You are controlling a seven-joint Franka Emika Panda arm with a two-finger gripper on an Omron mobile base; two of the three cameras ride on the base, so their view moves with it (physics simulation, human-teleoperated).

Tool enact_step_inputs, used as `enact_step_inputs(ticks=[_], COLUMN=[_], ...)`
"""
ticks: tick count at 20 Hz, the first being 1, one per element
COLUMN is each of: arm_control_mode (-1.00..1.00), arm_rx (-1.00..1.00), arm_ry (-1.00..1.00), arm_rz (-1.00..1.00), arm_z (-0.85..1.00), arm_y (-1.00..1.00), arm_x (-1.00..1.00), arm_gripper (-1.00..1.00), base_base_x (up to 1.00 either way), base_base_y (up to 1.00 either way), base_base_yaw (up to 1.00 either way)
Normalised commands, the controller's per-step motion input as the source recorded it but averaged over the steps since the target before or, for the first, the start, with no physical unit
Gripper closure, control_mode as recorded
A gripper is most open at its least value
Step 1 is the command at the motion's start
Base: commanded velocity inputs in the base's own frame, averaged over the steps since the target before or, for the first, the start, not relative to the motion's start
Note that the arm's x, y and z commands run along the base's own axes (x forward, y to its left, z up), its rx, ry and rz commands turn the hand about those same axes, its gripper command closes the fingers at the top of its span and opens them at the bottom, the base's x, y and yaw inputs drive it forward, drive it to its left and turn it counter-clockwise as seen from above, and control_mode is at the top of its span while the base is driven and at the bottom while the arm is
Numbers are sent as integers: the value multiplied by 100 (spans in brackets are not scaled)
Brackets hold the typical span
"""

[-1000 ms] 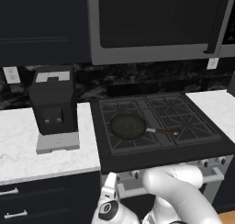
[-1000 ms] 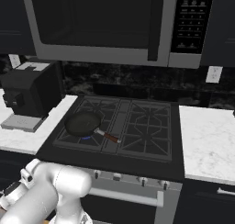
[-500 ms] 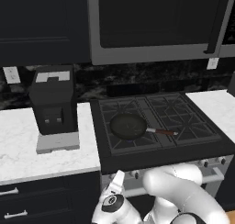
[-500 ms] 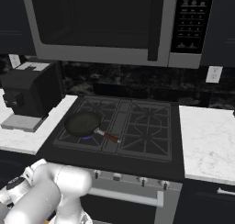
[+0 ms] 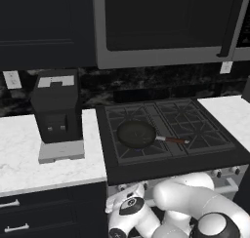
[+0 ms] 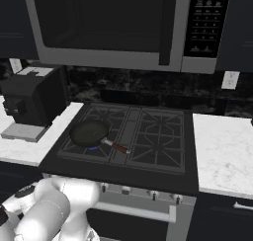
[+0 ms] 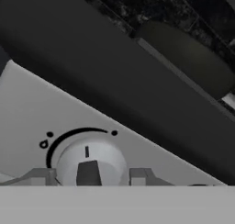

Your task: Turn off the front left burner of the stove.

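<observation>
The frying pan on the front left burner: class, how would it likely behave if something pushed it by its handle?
The frying pan would probably pivot rather than slide straight, since its reddish handle sticks out to one side. It looks rigid and shallow, so tipping seems unlikely. Resting on the raised grate bars of the stove, it might catch or scrape between bars.

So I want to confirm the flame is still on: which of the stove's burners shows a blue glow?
The front left burner, the one under the frying pan with the reddish handle. A blue flame shows at the pan's near edge; the other burners look dark and bare.
</observation>
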Motion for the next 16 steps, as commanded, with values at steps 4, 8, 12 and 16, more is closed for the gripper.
enact_step_inputs(ticks=[4, 8, 12, 16], arm_control_mode=[-100, -100, -100, -100], arm_rx=[46, 42, 38, 15], arm_ry=[-29, -28, -21, -3], arm_rz=[-34, -38, -44, -51], arm_z=[22, 19, 17, 3], arm_y=[0, 0, 0, 0], arm_x=[0, 0, 1, 24], arm_gripper=[100, 100, 100, 100], base_base_x=[0, 0, 0, 0], base_base_y=[0, 0, 0, 0], base_base_yaw=[0, 0, 0, 0])
